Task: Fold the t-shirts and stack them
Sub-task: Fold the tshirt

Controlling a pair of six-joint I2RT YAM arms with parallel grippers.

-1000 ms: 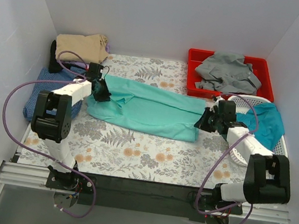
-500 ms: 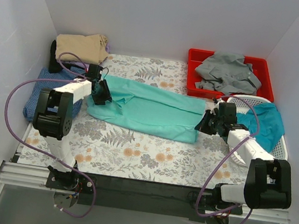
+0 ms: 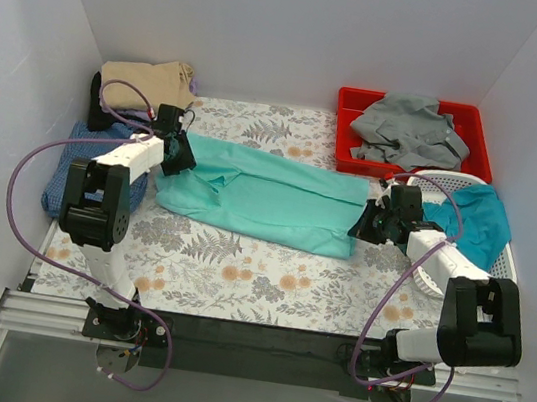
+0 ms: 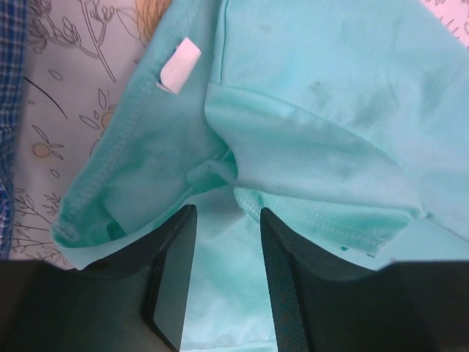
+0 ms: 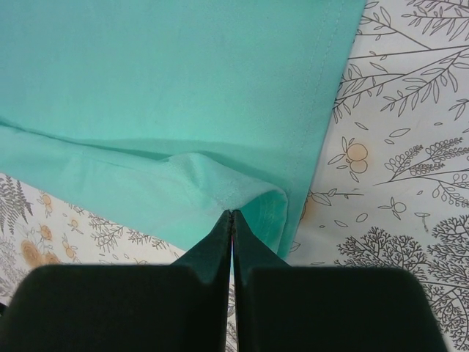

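the mint green t-shirt (image 3: 269,196) lies stretched left to right across the middle of the counter (image 3: 237,277), folded lengthways into a long band. my right claw (image 5: 231,214) is clenched on its right end, toward the near corner, with a small peak of hem pinched between the tips. my left claw (image 4: 227,216) stands released over the left end, jaws apart, loose cloth lying in the gap close to the white tag (image 4: 179,64); i judge nothing is held there. the cotton looks light, soft and limp, so i expect it to sag and wrinkle wherever it hangs unsupported, and the layers to slide apart. i would take it at the stitched hems and corners, through all the layers, at both ends together, and keep the lift low.
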